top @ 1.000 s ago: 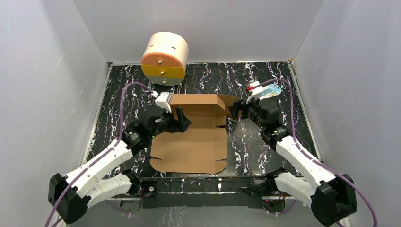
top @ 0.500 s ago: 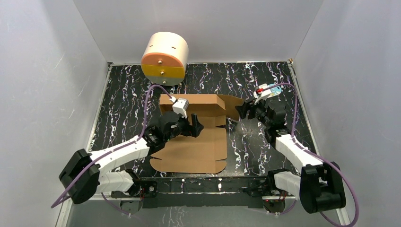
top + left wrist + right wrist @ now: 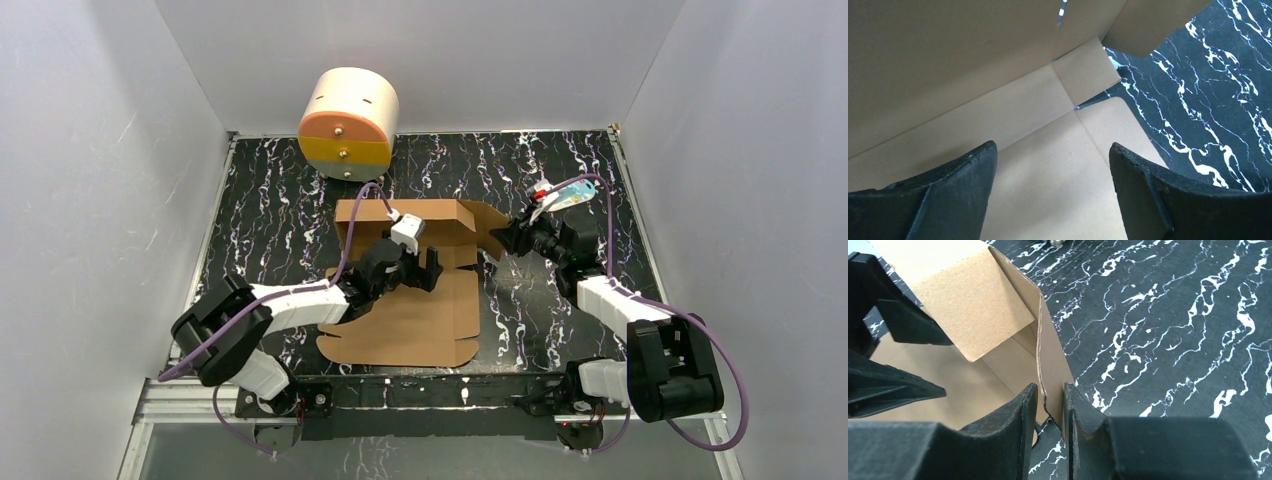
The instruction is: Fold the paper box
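- Top external view: the box (image 3: 405,300) lies mid-bench (image 3: 260,230), with its long axis running from the arms' bases toward the drum (image 3: 348,122). The near panel is flat and the far end is folded up into a low wall.
- From the same view, the left pincer (image 3: 430,268) hangs over the box's middle, and the right pincer (image 3: 497,240) meets the side wall (image 3: 493,220) at the box's right far corner.
- The left wrist view shows that the left pincer (image 3: 1052,147) is released: its fingers (image 3: 923,200) are spread wide over bare cardboard with nothing between them.
- Only the right wrist view shows that the right pincer (image 3: 1050,395) is closing on the upright side wall (image 3: 1053,360), whose edge sits in the narrow gap.
- A blue-and-white object lies on the bench behind the right wrist; its print is too small to read.
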Motion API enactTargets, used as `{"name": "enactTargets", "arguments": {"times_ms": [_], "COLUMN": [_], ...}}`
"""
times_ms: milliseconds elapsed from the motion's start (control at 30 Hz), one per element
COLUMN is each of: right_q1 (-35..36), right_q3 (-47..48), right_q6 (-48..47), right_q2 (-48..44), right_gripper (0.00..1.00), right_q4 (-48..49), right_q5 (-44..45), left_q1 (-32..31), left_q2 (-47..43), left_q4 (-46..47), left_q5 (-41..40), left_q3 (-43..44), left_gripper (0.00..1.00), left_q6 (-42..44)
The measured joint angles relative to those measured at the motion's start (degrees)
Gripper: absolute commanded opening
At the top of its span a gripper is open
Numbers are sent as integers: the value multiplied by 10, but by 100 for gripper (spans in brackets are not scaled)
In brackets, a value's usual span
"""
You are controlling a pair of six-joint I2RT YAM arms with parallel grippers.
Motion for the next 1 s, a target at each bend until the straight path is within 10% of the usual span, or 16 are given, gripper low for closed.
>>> {"name": "enactTargets", "arguments": {"times_ms": [1000], "right_q1": [47], "right_q3": [-18], "right_q6": [-26], "right_q2": [-14], "right_gripper": [23], "right_q4": [21], "right_q5": [11], "left_q1": [-112], "left_q2": [258], "left_q4": [308], "left_q5": [-167], "left_q3": [37], "left_gripper": [84], "left_q6": [143]}}
